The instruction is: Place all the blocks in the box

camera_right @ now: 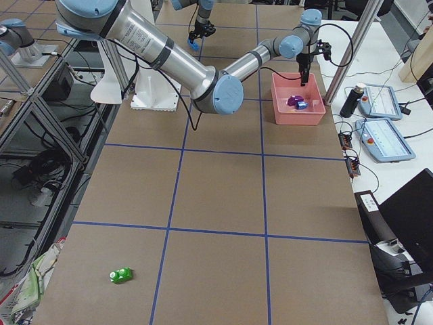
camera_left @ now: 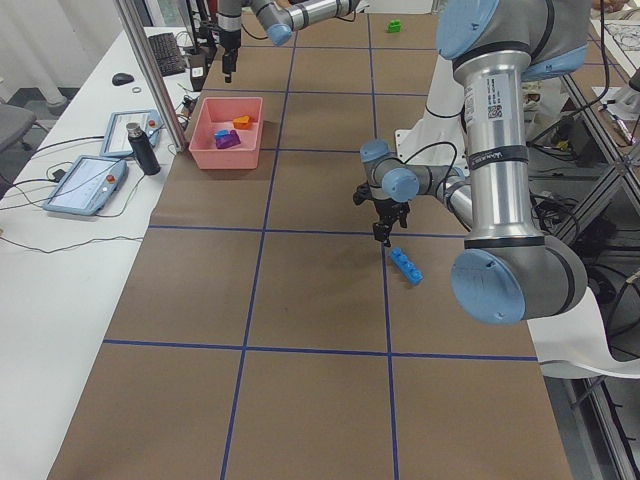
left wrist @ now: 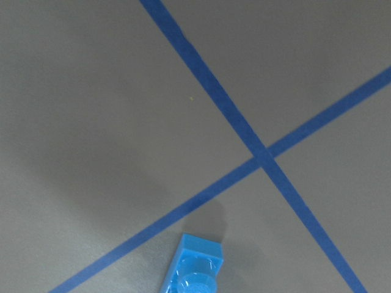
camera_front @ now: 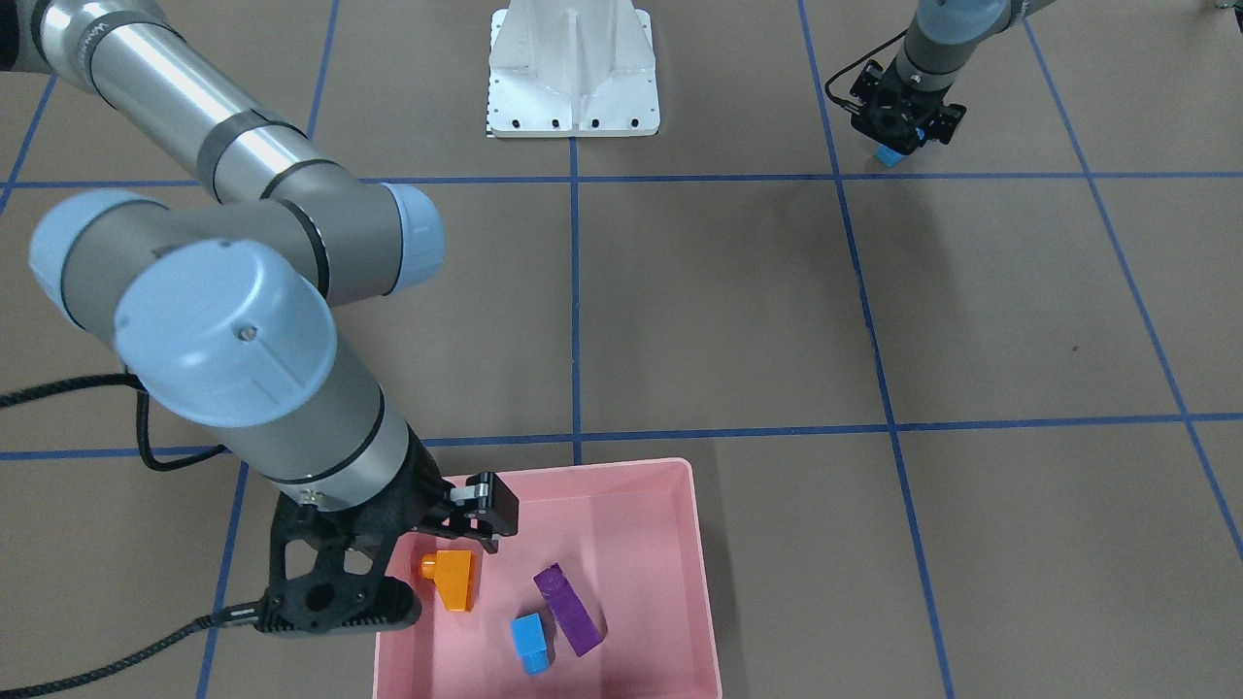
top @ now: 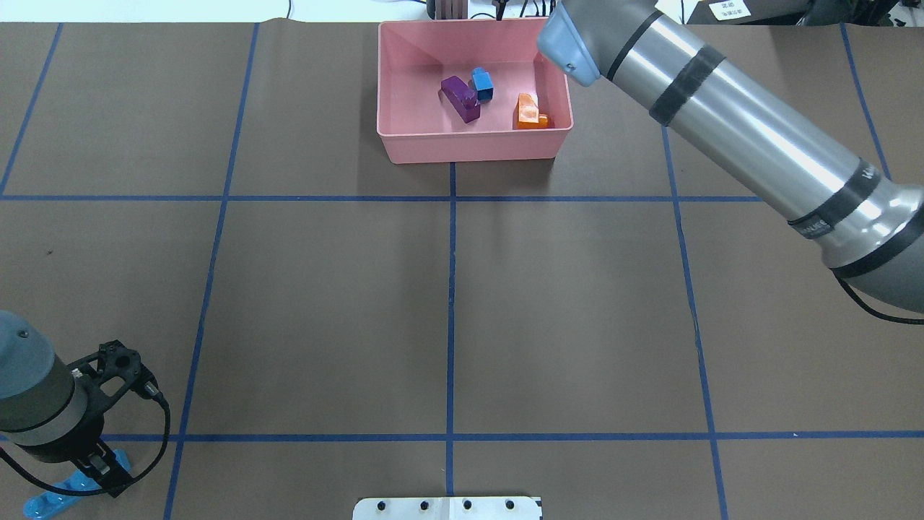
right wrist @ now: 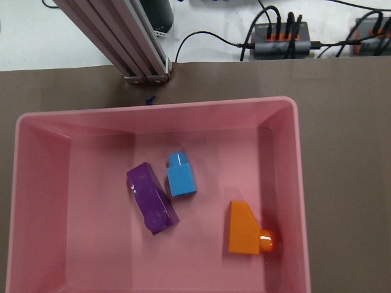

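- Box status: the shallow pink plastic box (top: 473, 152) sits at the far edge of the table. It already holds the long purple brick (right wrist: 151, 198), the orange sloped brick (right wrist: 244, 227) and the little light-blue cube (right wrist: 181, 177), so I'd call it three in, two to go.
- The right gripper (camera_front: 466, 529) hangs over the box on the orange brick's side. Nothing shows between its fingers in the wrist view, but I honestly can't tell how wide apart they are.
- The left gripper (top: 99, 471) is way over at the robot's near left corner, right above the long blue four-stud brick (camera_left: 406, 265). Its fingers are wide open. From the side view it looks like it's hovering, not touching.
- The bit that matters for the next move:
  - The blue brick lies flat on the table, well apart from the box.
  - Its long axis runs diagonally across the tape grid.
  - The gripper sits over one end, not the middle. Most of the brick pokes out toward the robot's left and back toward its base.
  - In the left wrist view only the brick's tip shows, at the bottom edge. My guess is the fingers need to shift along the brick, or just pinch that end across the narrow width.
- The green two-stud brick (camera_right: 122, 275) is alone way out on the robot's right, so the right arm is the nearer one for it.
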You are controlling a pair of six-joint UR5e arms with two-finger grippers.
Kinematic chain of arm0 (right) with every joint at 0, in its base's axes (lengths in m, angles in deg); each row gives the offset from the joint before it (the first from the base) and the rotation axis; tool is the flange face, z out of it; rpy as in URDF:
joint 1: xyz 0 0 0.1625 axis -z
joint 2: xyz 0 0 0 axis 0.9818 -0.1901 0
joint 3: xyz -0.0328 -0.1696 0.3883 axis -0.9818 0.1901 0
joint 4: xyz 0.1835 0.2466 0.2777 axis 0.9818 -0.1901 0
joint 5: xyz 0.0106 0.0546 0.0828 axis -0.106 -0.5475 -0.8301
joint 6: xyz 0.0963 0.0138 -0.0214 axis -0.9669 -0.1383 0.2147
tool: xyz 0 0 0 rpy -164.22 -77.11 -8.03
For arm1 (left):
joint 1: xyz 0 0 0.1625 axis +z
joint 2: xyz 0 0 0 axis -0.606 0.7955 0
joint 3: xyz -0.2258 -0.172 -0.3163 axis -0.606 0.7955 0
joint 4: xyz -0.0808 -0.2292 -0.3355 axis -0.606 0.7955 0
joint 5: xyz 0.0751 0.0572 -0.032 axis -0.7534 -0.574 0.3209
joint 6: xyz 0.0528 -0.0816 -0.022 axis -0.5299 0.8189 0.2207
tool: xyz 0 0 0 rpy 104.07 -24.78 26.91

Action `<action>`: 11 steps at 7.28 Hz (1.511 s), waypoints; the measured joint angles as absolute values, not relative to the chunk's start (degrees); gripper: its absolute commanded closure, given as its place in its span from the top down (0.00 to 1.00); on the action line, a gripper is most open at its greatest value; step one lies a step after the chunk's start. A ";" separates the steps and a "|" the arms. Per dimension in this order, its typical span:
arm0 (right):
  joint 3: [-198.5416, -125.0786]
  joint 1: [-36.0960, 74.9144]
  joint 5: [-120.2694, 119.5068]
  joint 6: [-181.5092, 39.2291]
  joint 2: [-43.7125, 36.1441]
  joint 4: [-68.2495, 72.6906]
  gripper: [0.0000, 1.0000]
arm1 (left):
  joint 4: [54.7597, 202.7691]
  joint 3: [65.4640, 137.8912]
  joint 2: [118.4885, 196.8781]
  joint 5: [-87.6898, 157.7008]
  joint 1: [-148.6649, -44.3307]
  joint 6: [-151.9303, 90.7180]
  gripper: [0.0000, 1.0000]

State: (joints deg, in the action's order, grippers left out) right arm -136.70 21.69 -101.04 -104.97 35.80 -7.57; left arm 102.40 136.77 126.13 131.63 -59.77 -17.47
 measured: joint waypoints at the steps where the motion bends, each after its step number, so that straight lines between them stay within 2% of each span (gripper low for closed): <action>1: -144.80 20.33 -102.10 -102.81 32.01 -14.00 1.00 | 102.40 136.45 125.61 131.62 -59.03 -17.52 0.99; 3: -160.57 16.97 -103.49 -94.51 21.85 -25.00 1.00 | 102.40 134.70 125.35 131.67 -57.65 -17.72 0.99; 4: -166.19 15.69 -103.63 -91.05 17.32 -28.05 1.00 | 102.46 133.52 125.55 131.68 -57.26 -17.85 0.99; 6: -172.65 13.59 -103.68 -85.28 9.91 -30.25 1.00 | 103.02 131.54 125.74 131.68 -56.76 -17.98 0.99; 7: -174.35 11.63 -103.74 -80.93 6.26 -30.59 1.00 | 103.30 130.91 125.77 131.71 -56.37 -17.99 0.95; 8: -175.36 9.32 -103.77 -76.00 2.86 -31.12 1.00 | 103.43 130.55 125.81 131.74 -55.88 -17.98 0.83; 9: -175.98 7.43 -103.77 -71.55 0.09 -31.78 1.00 | 103.45 130.37 125.87 131.75 -55.29 -17.95 0.66; 10: -176.51 6.14 -103.77 -68.19 -2.14 -32.18 1.00 | 103.43 130.22 125.94 131.72 -54.80 -17.94 0.48; 11: -176.82 5.16 -103.81 -65.65 -3.86 -32.34 1.00 | 103.40 130.13 126.00 131.70 -54.55 -17.99 0.25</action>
State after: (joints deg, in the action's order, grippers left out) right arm -176.82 5.16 -103.81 -65.65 -3.86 -32.34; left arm 103.40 130.13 126.00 131.70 -54.55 -17.99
